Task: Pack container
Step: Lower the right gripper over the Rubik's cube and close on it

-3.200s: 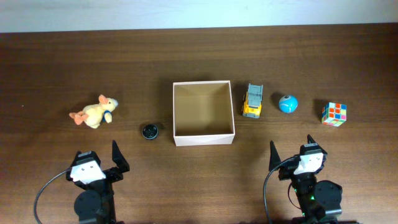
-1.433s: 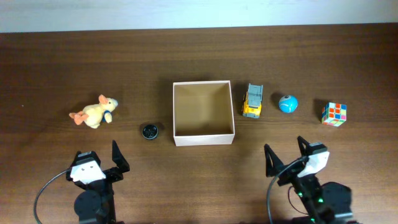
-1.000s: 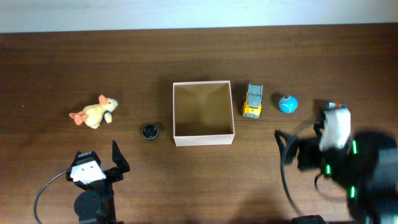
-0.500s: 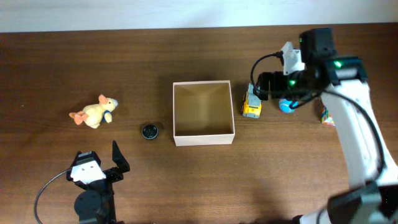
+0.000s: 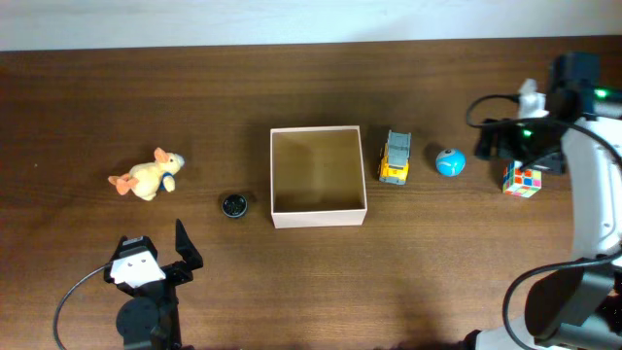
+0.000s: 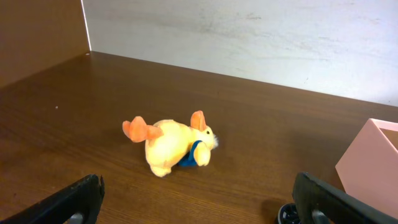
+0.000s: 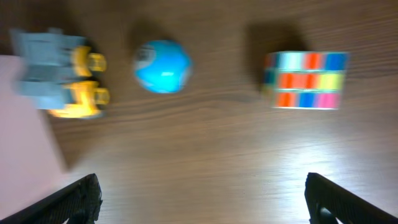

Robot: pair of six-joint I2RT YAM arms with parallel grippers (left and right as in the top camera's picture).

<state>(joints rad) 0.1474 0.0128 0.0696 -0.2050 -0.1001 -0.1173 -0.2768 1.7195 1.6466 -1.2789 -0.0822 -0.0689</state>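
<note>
My left jaws spread, empty, near left. Container (image 5: 318,216) on table (image 5: 311,287) centre, empty; I judge light, thin cardboard, slides easily. Pinch one wall at rim, gently. My right jaws spread, empty, above ball (image 7: 162,66), cube (image 7: 306,79).

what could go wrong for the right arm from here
The ball is round and may roll off if a finger of the open right gripper nudges it. The truck and cube lie on either side, so wide jaws might knock one. The right wrist view is blurred, so aim may be off.
</note>
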